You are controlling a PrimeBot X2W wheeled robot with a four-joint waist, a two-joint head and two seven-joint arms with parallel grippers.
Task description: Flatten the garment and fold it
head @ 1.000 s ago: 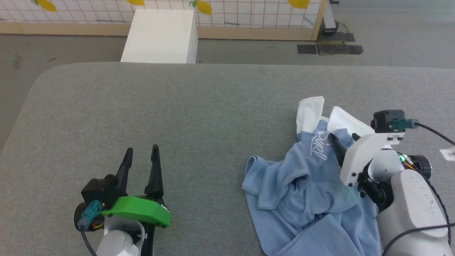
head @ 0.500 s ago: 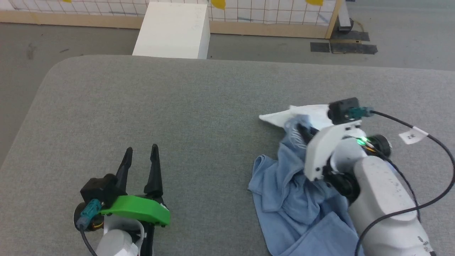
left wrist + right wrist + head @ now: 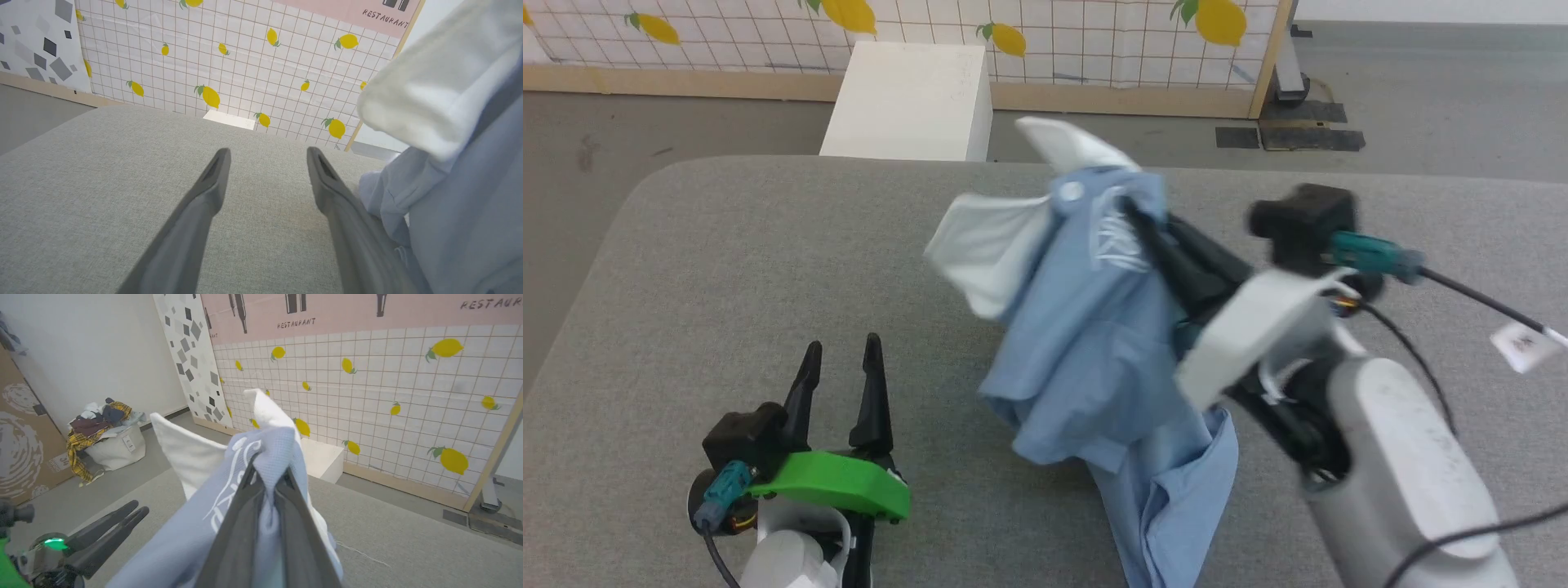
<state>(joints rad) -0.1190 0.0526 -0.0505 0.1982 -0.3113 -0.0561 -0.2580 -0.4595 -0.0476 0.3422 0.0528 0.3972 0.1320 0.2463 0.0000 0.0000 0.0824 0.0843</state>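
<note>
- Pinching a bunched fold of the garment (image 3: 1086, 343) between the right fingers (image 3: 1176, 249), pressed together on cloth right beside the white script logo (image 3: 1112, 237); seen from the right wrist, gripping nothing but fabric (image 3: 196, 531) along their inner faces (image 3: 239, 535).
- Holding that pinch high, around 12 o'clock of the head view's middle, probably to let gravity drag the crumpled body straight before any laying flat.
- Hanging from there toward 6 o'clock: soft light blue knit with a fine, pitted weave, draped in loose lengthwise folds and ending, apparently, on the tabletop (image 3: 768, 245) near 5 o'clock.
- Flaring out at 10 o'clock of the pinch: the white fabric section (image 3: 988, 245), thicker-looking and standing in pointed flaps, with a small round white button (image 3: 1072, 193) just above the logo.
- Waiting at 7 o'clock of the head view: left fingers (image 3: 876, 392), spread wide on nothing, tips aimed at 12 o'clock, well above the tabletop; judged well placed to take a second hold on an edge or shoulder.
- Looking along those left fingers (image 3: 204, 204): blue cloth (image 3: 461, 212) close by at 3 o'clock; contact impossible to tell.
- Carrying everything: grey, coarse-woven tabletop with a rounded corner at 10 o'clock.
- Standing beyond its far edge at 11 o'clock: a plain white box (image 3: 907, 102), smooth-sided, no part of the job.
- Judging progress: early, with flattening not yet done and no fold made.
</note>
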